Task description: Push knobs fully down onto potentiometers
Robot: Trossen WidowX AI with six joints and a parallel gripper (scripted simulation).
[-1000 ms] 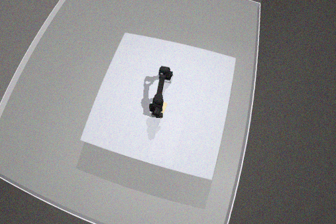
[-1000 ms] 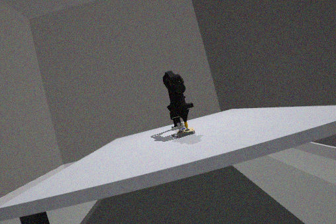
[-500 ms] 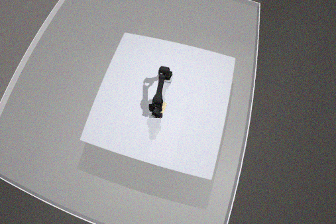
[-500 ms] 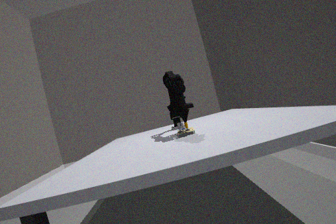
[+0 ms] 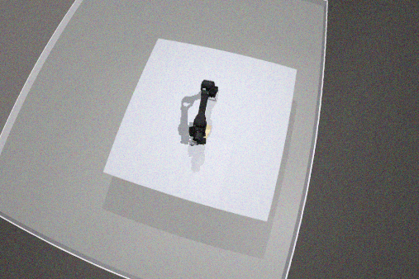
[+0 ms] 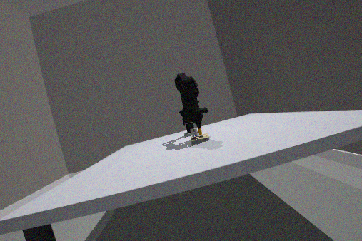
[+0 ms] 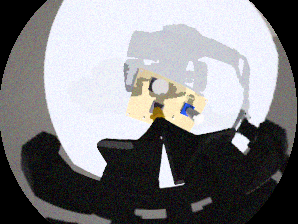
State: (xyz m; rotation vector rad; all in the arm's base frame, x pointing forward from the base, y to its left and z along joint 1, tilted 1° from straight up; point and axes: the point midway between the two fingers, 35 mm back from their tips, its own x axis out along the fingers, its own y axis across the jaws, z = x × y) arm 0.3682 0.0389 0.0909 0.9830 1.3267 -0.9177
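Over the circuit board [image 7: 162, 102] on the desk [image 6: 273, 135], my hand [image 7: 160, 121] is closed, empty, its tips hiding the yellow knob [image 7: 157, 115].

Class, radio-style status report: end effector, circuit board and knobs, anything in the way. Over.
End effector shut, holding nothing, tips at the yellow knob. Circuit board flat on table; blue knob on it. No obstruction seen. Over.

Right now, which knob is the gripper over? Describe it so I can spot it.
On the white table, find the small tan circuit board under the black arm. The shut gripper points at its near edge, where the yellow knob stands. Its neighbours are a grey knob farther in and a blue part alongside.
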